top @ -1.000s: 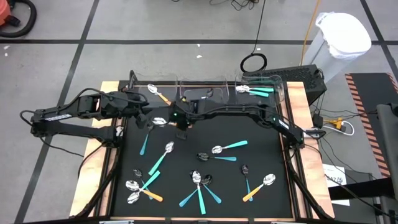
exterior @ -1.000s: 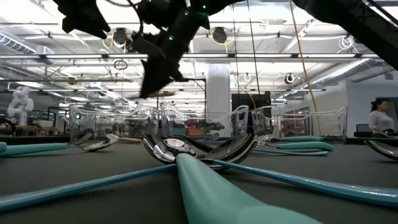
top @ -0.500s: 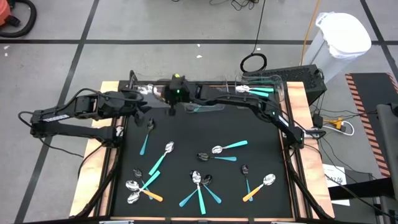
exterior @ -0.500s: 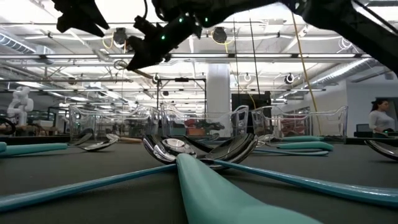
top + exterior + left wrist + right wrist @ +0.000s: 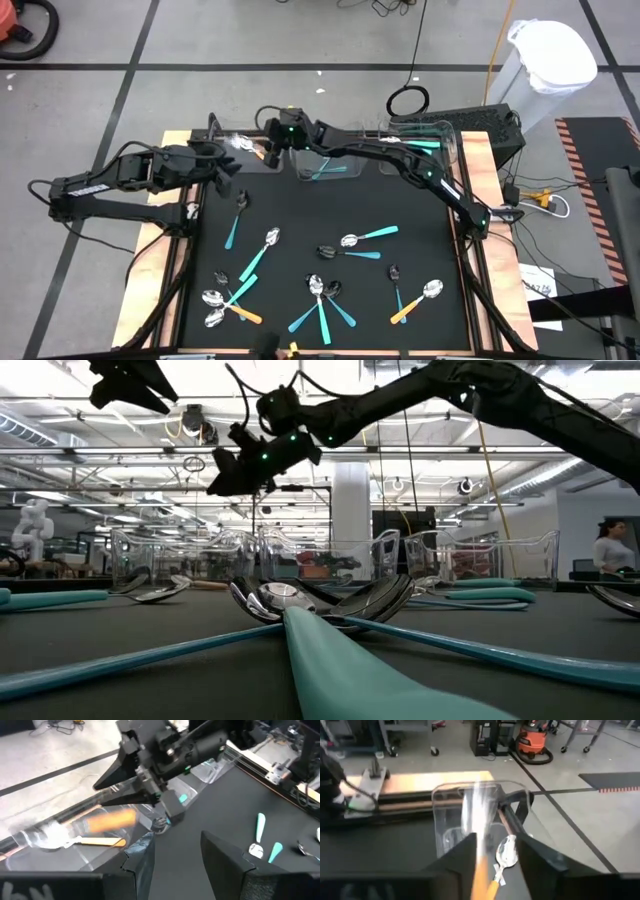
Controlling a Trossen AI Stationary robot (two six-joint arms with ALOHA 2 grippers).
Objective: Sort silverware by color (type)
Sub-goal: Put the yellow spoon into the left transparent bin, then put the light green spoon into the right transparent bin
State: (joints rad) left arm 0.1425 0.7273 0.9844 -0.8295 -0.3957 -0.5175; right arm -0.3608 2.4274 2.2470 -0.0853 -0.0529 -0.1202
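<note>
right gripper: right gripper over the clear bin at the table's far left corner; an orange-handled spoon shows blurred between its jaws, cannot tell if clamped or just let go
left gripper: left gripper near the far left of the table, beside that bin, jaws part open, nothing in them
bin contents: one orange-handled spoon lies inside already; teal spoons in the far right bin
loose silverware: spoons scattered on the black mat, mostly toward the near edge, teal and orange mixed, some crossing
handling: likely light, stiff, thin plastic handles, glossy bowls that could slip
where to grip: judged best mid-handle, across the narrow width; bowl too rounded
risk: overlapping spoons may drag a neighbour along
</note>
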